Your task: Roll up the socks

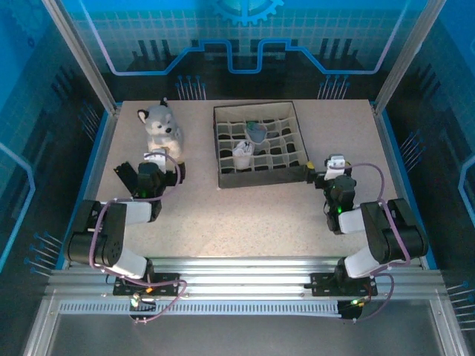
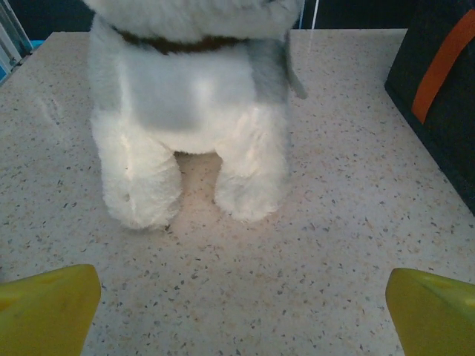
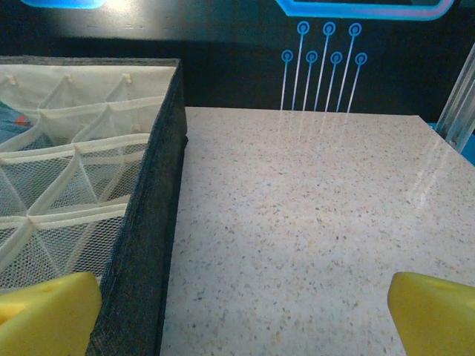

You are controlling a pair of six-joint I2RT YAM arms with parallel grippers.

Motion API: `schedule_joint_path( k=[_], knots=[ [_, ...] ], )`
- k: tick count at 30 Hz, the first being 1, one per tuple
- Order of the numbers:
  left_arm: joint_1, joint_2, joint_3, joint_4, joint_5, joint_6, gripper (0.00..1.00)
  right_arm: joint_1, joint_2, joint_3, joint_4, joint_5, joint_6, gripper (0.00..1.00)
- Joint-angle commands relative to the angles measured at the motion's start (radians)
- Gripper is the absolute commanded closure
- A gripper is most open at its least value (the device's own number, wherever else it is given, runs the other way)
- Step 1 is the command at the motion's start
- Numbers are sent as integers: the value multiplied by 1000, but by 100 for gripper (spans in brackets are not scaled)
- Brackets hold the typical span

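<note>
Two socks sit rolled in the cells of a dark divided organizer box (image 1: 227,180). The grey-blue sock (image 1: 257,133) is nearer the back and the white sock (image 1: 243,153) is just in front of it. My left gripper (image 1: 154,163) stands open over bare table, pointing at the plush husky, with its yellow fingertips (image 2: 46,309) wide apart and nothing between them (image 2: 241,311). Beside the box's front right corner my right gripper (image 1: 332,169) is open as well. It is empty (image 3: 241,315), and its left fingertip (image 3: 47,313) is close to the box wall (image 3: 145,245).
A grey-white plush husky (image 1: 160,126) sits at the back left, its paws (image 2: 189,185) close in front of the left gripper. A dark box side with an orange stripe (image 2: 438,89) lies to that gripper's right. Bare speckled table (image 3: 312,222) stretches right of the organizer.
</note>
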Motion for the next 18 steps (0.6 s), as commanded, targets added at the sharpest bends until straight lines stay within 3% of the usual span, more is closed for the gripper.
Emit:
schedule_joint_path(
  k=[1,2,18],
  knots=[
    [18,29,-15,68,93,-34,0,-19,11,77,-192,11,-13,0],
    [18,52,-38,153,95,-29,0,-16,9,87,-217,4,-18,0],
    [21,44,-35,121,86,-35,1,-14,11,88,-218,-4,-28,0]
  ],
)
